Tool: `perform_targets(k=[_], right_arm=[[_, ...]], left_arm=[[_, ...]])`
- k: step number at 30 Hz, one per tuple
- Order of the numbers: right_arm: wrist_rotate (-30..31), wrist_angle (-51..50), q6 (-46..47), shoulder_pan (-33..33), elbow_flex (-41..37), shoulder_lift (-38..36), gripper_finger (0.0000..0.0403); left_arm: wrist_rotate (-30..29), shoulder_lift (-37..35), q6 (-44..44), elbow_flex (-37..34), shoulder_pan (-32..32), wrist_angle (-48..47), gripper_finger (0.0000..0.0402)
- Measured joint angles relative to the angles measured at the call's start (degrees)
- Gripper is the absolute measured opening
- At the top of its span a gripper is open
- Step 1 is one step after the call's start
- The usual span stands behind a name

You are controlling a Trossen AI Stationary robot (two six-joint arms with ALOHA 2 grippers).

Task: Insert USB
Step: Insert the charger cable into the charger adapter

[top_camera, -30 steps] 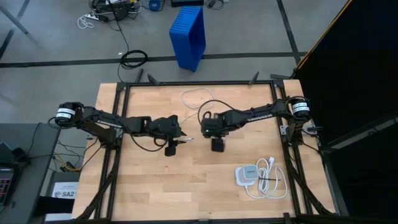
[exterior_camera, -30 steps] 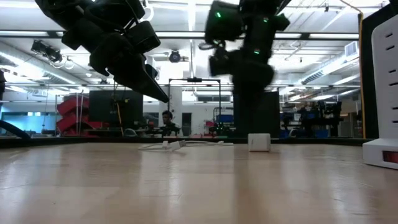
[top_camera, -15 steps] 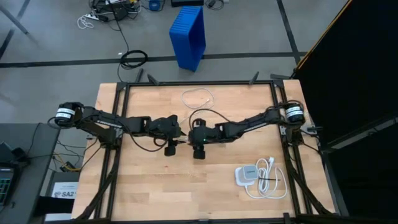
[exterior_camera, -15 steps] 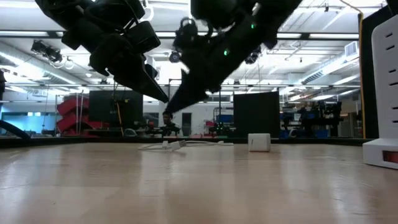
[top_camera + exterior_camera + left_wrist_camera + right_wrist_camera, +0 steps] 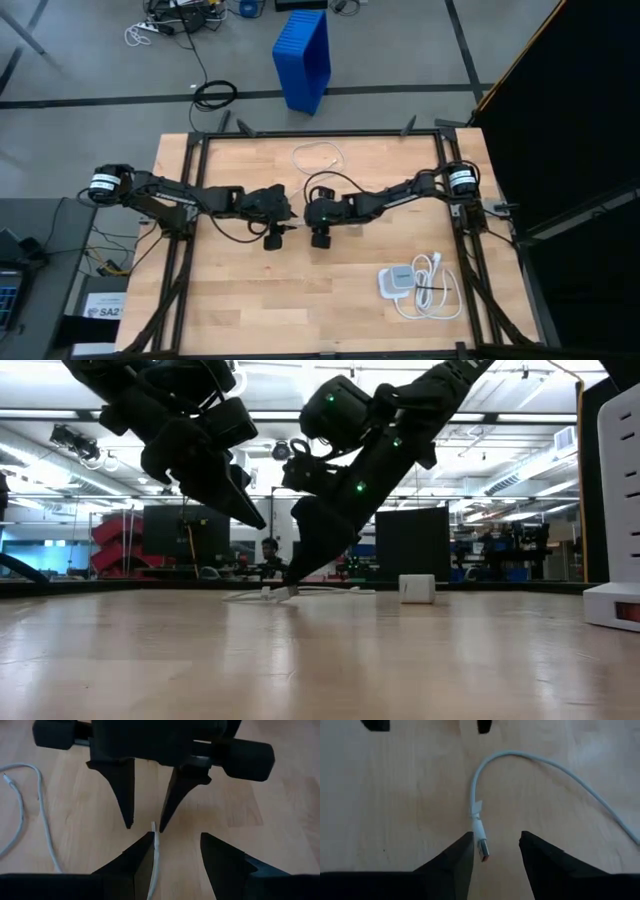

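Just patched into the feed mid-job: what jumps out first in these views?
The two end effectors meet nose to nose at the middle of the table, the left end effector facing the right end effector. Between them lies the thin white USB cable; its plug sits between the right end effector's open fingers. The white socket block, with its thick cord, lies apart near the front right corner.
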Motion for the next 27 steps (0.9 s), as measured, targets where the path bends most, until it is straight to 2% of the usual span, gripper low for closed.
perform_targets(k=[6, 11, 16, 27], right_arm=[[-0.6, 3.0, 0.0, 0.0, -2.3, 0.1, 0.0106], [-4.6, 8.3, 0.0, -0.4, -3.8, 0.1, 0.0093], [-6.1, 8.6, 0.6, -1.0, -3.9, 0.1, 0.0083], [-7.7, 8.1, 1.6, -1.1, -3.9, 0.1, 0.0089]], left_arm=[[0.0, 0.0, 0.1, 0.0, 0.0, 0.1, 0.0147], [0.0, 0.0, 0.1, 0.0, 0.0, 0.4, 0.0147], [0.0, 0.0, 0.9, 0.0, 0.0, 0.6, 0.0147], [0.0, 0.1, 1.1, 0.0, 0.0, 1.6, 0.0147]])
